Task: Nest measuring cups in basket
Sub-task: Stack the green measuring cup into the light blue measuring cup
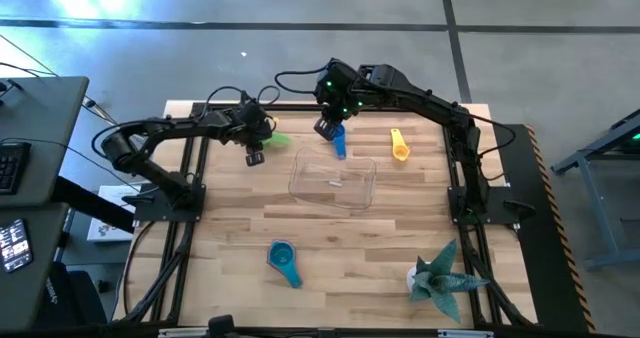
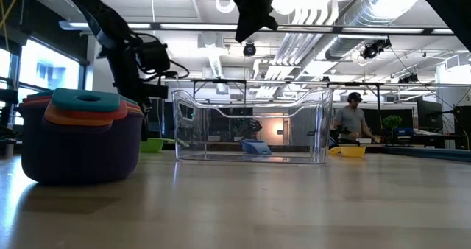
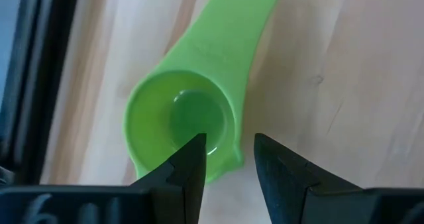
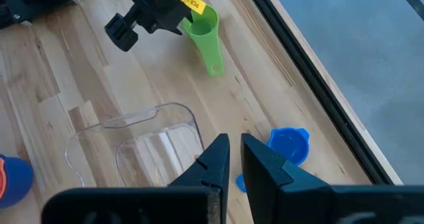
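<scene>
Near the table's far edge — left gripper (image 3: 228,154) straddles green plastic measuring cup (image 3: 182,118), fingers parted; right gripper (image 4: 235,159) narrowly parted, empty.

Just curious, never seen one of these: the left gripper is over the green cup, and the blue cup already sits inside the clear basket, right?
Not quite. The blue cup lies on the table outside the basket, as the right wrist view shows. The left gripper is indeed over the green cup.

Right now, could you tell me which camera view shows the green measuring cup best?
The left wrist view: the green measuring cup fills it, bowl and handle sharp, just ahead of the left gripper. The right wrist view shows it whole but farther off; the high view, a sliver beside the arm; the low view, only a green edge.
</scene>
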